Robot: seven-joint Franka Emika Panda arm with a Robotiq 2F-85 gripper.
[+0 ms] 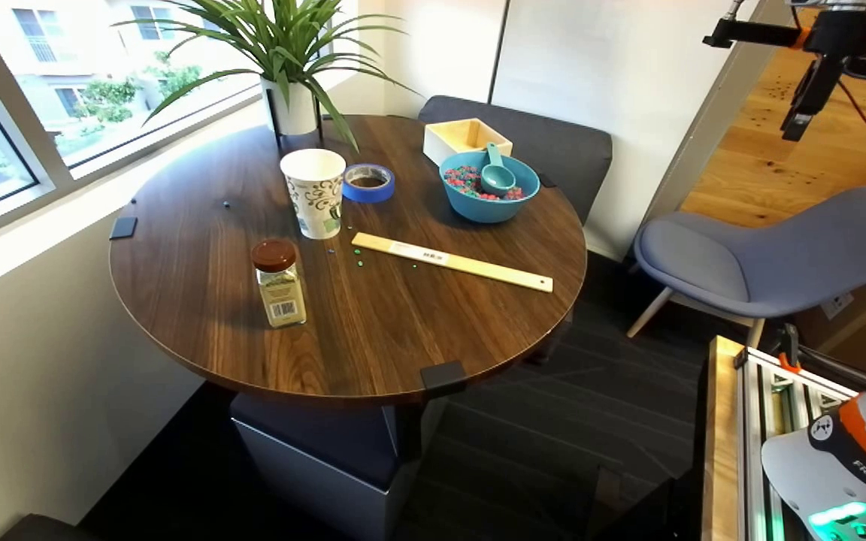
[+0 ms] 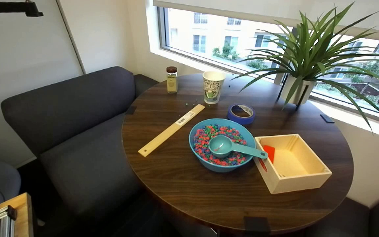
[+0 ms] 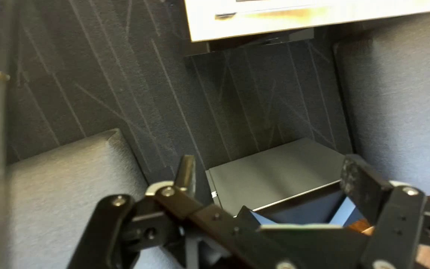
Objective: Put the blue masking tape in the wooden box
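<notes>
The blue masking tape (image 1: 370, 195) is a flat ring lying on the round dark table, beside the white cup. It also shows in an exterior view (image 2: 242, 121), between the cup and the bowl. The pale wooden box (image 1: 444, 144) stands upright at the table's edge, right against or very near the blue bowl. Its inside shows in an exterior view (image 2: 303, 183), with a red piece at the inner wall. My gripper (image 3: 271, 177) is open, with nothing between its fingers. It hangs high and away from the table, at the top right of an exterior view (image 1: 852, 114).
The blue bowl (image 2: 220, 168) holds coloured bits and a teal scoop (image 2: 220, 146), whose handle reaches over the box rim. A white cup (image 1: 314, 195), spice jar (image 1: 280, 293), wooden strip (image 1: 452, 261) and potted plant (image 2: 298, 90) stand or lie around the tape. A grey chair (image 1: 704, 255) is nearby.
</notes>
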